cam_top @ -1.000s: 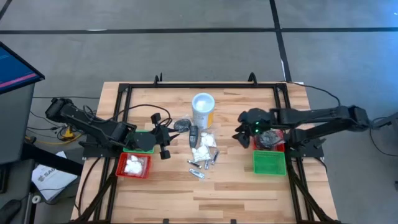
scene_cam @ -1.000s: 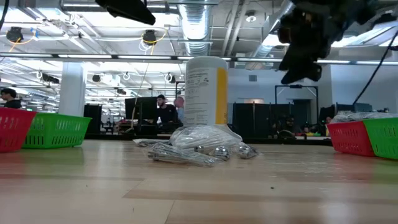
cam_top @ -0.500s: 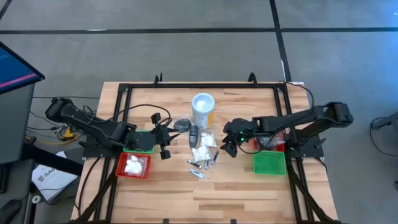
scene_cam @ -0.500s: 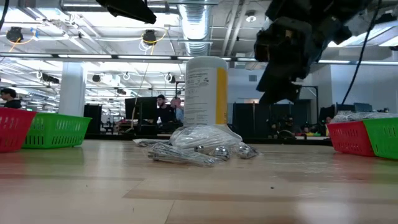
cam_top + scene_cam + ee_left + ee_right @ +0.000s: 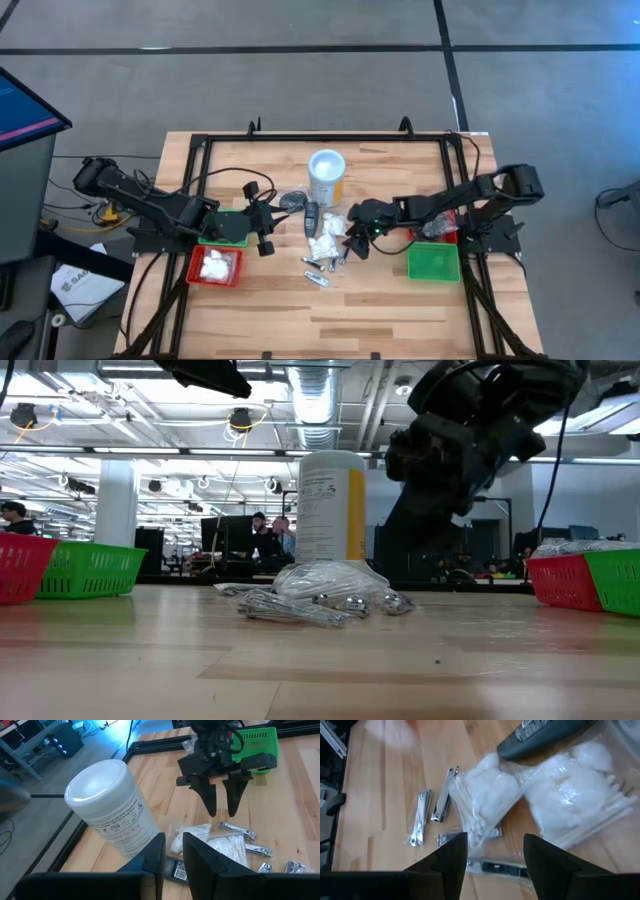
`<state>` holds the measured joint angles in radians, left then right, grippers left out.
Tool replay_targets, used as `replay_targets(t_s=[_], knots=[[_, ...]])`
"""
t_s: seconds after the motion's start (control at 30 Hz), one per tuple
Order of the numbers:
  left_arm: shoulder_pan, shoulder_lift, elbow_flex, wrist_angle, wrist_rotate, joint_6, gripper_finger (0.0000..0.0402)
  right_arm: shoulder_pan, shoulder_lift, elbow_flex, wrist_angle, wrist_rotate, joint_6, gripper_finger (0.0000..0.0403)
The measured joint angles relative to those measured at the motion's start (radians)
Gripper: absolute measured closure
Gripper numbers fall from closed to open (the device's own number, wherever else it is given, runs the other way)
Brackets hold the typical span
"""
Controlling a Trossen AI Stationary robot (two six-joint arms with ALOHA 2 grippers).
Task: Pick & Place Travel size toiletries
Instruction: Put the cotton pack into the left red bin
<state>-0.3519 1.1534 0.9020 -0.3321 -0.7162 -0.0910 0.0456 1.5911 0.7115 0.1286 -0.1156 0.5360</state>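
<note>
My right gripper [image 5: 350, 243], fingers spread, hangs over the white packets [image 5: 492, 802] mid-tabletop beside the white canister [image 5: 326, 176], so I should drop straight, straddle one packet w/o snagging the clippers [image 5: 442, 801], then pinch.

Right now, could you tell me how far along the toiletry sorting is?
Partly done: white packets lie in the left red tray and items fill the right red tray. In hand: the right gripper, fingers open, is above the central pile, holding nothing. Left: that pile; the green tray looks empty. The left gripper waits nearby.
</note>
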Motion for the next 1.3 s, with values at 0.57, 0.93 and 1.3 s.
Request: replay_targets(t_s=[0.57,0.93,1.3], knots=[[0.000,0.000,0.000,0.002,0.000,0.000,0.0344,0.000,0.152,0.070,0.094,0.000,0.014,0.0239],[0.000,0.000,0.000,0.004,0.000,0.000,0.0344,-0.002,0.149,0.070,0.091,0.000,-0.012,0.0325],[0.000,0.000,0.000,0.004,0.000,-0.004,0.0344,-0.002,0.149,0.070,0.081,0.006,-0.019,0.0395]])
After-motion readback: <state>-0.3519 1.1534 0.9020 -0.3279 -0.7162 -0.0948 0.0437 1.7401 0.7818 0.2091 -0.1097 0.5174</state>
